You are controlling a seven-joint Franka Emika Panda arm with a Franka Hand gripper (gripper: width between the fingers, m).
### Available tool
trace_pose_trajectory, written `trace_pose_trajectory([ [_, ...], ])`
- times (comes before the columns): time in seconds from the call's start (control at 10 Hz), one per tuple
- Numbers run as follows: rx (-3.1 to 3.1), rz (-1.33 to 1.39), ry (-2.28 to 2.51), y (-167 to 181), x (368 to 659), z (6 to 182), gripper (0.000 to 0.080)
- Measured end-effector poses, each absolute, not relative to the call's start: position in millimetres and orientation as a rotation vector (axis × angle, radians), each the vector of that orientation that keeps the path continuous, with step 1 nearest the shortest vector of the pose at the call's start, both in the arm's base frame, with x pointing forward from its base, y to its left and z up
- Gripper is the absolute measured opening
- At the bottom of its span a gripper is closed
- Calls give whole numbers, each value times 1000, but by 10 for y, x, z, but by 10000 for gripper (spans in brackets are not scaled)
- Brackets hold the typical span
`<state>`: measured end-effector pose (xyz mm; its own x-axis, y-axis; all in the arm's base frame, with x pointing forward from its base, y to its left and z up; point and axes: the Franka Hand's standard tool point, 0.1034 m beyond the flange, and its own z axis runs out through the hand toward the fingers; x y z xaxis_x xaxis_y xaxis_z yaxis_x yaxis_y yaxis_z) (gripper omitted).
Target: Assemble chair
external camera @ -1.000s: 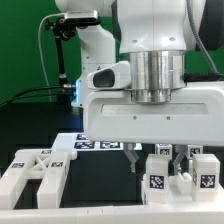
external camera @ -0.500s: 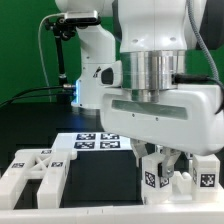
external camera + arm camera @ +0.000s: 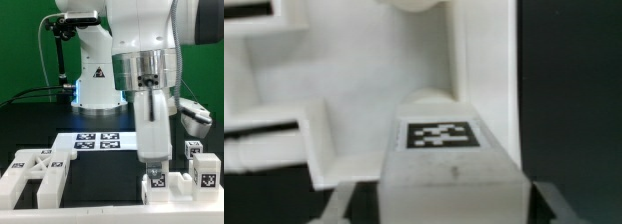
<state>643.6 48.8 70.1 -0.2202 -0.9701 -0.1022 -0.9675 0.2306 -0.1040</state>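
Observation:
My gripper [image 3: 155, 168] points straight down over a white chair block [image 3: 157, 183] with a square tag on its face, at the front of the table. In the wrist view this tagged block [image 3: 441, 135] sits between my two fingertips [image 3: 352, 205]. The jaws stand on either side of it and grip its sides. Behind the block lies a bigger white chair part [image 3: 331, 80]. More tagged white chair blocks [image 3: 205, 170] stand to the exterior view's right. A flat white chair frame with a cross brace [image 3: 35, 172] lies at the exterior view's left.
The marker board [image 3: 100, 142] lies in the middle of the black table [image 3: 100, 175], behind the parts. The robot's base [image 3: 95, 75] stands at the back, before a green wall. A white rail [image 3: 110, 213] runs along the front edge.
My gripper has turned about a quarter turn around its vertical axis, from broadside to edge-on, and has kept its height over the tagged block. The block has turned with the gripper.

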Motion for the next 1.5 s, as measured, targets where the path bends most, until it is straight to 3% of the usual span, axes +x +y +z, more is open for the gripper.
trace_pose_trajectory([
  [0.4, -1866, -30, 2346, 511, 6435, 699, 285],
  [0.5, -2048, -52, 2206, 555, 6434, 699, 475],
  [0.6, -2269, -70, 1983, 592, 6435, 697, 475],
  [0.7, -2426, -80, 1792, 592, 6428, 687, 607],
  [0.8, -2500, -86, 1691, 589, 6421, 680, 641],
  [1.1, -2676, -110, 1419, 576, 6424, 682, 648],
  [1.5, -3008, -138, 648, 527, 6423, 672, 649],
])
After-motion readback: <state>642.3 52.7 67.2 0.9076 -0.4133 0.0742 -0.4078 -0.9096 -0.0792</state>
